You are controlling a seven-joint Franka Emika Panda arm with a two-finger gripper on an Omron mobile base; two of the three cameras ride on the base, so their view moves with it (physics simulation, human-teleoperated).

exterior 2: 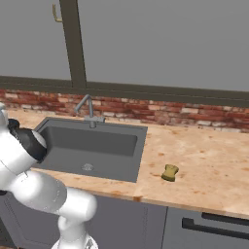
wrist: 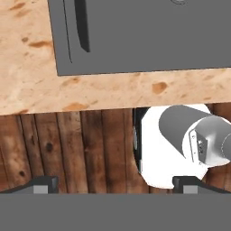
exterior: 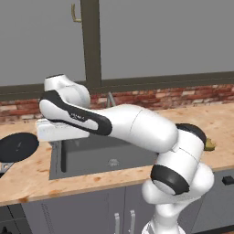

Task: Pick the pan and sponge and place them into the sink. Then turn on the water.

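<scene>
step: 1st pick, nothing moved yet | end effector (wrist: 115, 182): wide open, empty | pan (exterior: 17, 147): on table, left of sink (exterior 2: 127, 164) | sponge (exterior 2: 169, 172): on table, right of sink | next: end effector to be brought over pan & closed

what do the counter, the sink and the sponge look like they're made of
Counter: looks like light wood or butcher block, mottled tan with darker flecks, matte. Sink: flat dark grey, maybe composite or coated metal, no shine. Sponge: yellow-olive, dull, likely foam; too small to see texture.
</scene>
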